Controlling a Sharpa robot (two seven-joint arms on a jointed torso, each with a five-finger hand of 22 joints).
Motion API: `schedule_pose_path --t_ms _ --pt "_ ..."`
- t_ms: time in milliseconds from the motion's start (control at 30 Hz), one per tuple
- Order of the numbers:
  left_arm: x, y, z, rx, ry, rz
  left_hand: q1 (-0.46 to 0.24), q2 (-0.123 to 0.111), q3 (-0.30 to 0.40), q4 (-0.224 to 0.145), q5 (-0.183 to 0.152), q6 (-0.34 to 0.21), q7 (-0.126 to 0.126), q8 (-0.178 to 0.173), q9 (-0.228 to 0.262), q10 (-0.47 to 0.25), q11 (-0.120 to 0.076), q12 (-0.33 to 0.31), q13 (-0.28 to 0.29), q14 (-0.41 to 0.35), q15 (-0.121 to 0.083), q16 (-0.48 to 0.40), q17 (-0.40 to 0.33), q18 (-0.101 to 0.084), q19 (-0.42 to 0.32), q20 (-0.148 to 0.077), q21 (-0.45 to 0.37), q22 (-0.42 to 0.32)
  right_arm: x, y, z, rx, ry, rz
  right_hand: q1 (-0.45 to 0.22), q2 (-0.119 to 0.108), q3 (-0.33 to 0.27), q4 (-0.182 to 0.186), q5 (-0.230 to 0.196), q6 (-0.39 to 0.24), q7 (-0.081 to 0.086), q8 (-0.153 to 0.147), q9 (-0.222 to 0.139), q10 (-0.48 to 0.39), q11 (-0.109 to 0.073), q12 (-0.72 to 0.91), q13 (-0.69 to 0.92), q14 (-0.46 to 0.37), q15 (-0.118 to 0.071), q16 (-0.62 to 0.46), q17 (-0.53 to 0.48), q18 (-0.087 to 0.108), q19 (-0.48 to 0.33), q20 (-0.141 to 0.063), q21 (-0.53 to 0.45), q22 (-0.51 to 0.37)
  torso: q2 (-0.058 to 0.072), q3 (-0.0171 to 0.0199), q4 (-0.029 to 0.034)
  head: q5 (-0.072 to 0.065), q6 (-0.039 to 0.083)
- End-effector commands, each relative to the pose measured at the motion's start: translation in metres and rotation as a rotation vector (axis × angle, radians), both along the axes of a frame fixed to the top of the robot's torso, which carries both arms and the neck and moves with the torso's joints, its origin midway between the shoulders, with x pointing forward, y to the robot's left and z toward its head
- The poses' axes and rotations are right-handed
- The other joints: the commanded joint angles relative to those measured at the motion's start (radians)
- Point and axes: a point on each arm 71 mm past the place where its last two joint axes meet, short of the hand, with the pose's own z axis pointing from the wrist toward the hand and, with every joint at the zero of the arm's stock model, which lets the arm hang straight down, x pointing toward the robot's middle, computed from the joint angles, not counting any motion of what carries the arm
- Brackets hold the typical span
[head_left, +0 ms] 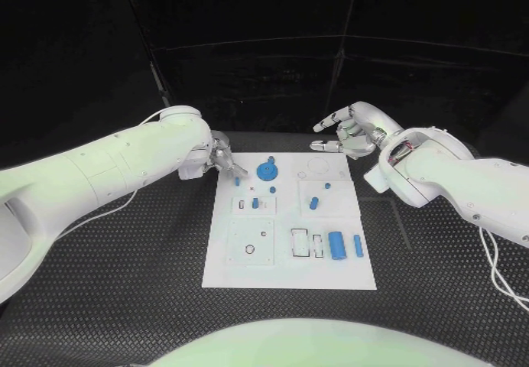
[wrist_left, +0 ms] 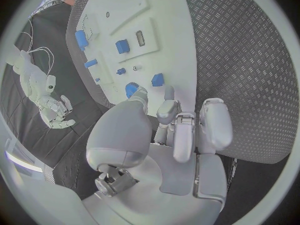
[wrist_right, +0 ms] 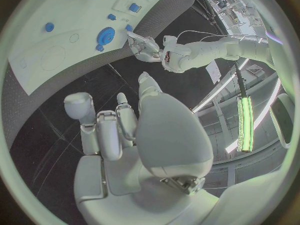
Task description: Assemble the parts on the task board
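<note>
On the black tabletop (head_left: 132, 260) lies the white task board (head_left: 289, 229), blue parts (head_left: 337, 245) across it. At its far left corner the left hand (head_left: 221, 162) pinches a small blue part (wrist_left: 157, 79). Beyond its far right corner, the right hand (head_left: 344, 130) hovers, fingers apart, holding nothing.

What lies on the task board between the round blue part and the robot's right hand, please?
In the head view, only bare white board with an empty circular outline lies between the round blue part and the right hand.

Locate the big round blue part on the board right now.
In the head view the round blue part sits at the far end of the task board, on its left half, just right of the left hand.
</note>
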Motion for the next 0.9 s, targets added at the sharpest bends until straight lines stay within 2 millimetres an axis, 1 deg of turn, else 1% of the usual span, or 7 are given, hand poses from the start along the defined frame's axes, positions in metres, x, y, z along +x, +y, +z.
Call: schedule_pose_path --t_ms 33,567,800,900 --pt "-0.0008 -0.0002 -0.0014 0.019 0.026 -0.018 0.003 0.007 -0.005 -0.001 -0.006 0.008 -0.001 -0.002 -0.002 -0.001 0.000 0.001 -0.001 0.104 0.006 0.006 0.263 -0.009 0.001 0.006 0.001 0.001 -0.0003 0.0014 0.0015 -0.001 -0.006 0.012 -0.008 0.001 -0.008 0.000 -0.003 -0.005 -0.002 0.006 -0.001 0.000 -0.006 0.000 0.000 0.060 -0.008 -0.006 0.067 0.010 -0.003 0.000 -0.007 -0.001 0.000 -0.0001 -0.0004 0.001 -0.001" --pt "-0.0016 -0.0050 -0.0025 0.011 0.033 -0.025 0.028 0.021 -0.018 -0.002 -0.004 0.027 -0.007 0.006 -0.004 0.001 -0.004 0.003 0.000 0.104 0.004 0.006 0.263 -0.009 0.002 0.004 0.001 0.003 0.0003 0.0021 0.0011 -0.001 -0.005 0.013 -0.008 0.001 -0.008 0.000 -0.003 -0.005 -0.002 0.006 -0.001 0.000 -0.006 0.000 0.000 0.060 -0.008 -0.006 0.067 0.010 -0.003 0.000 -0.007 -0.001 0.000 -0.0002 0.0007 -0.001 -0.002" --pt "-0.0020 -0.0061 -0.0027 0.003 0.036 -0.024 0.050 0.037 -0.021 -0.004 0.000 0.036 -0.011 0.013 0.000 0.002 -0.008 0.003 -0.001 0.104 0.001 0.006 0.263 -0.009 0.002 0.002 0.001 0.004 0.0006 0.0019 0.0009 -0.001 -0.004 0.012 -0.008 0.001 -0.008 0.000 -0.003 -0.005 -0.002 0.006 -0.001 0.000 -0.006 0.000 0.000 0.060 -0.008 -0.006 0.067 0.010 -0.003 0.000 -0.007 -0.001 0.000 0.0000 0.0005 -0.001 -0.003" --pt "-0.0022 -0.0066 -0.0027 0.001 0.038 -0.025 0.052 0.039 -0.022 -0.005 0.000 0.037 -0.011 0.014 0.000 0.001 -0.008 0.002 -0.002 0.104 0.001 0.006 0.263 -0.009 0.001 0.002 0.000 0.003 0.0008 0.0015 0.0008 -0.002 -0.004 0.011 -0.008 0.001 -0.008 0.000 -0.003 -0.005 -0.002 0.006 -0.001 0.000 -0.006 0.000 0.000 0.060 -0.008 -0.006 0.067 0.010 -0.003 0.000 -0.007 -0.001 0.000 -0.0005 0.0008 -0.001 -0.002"
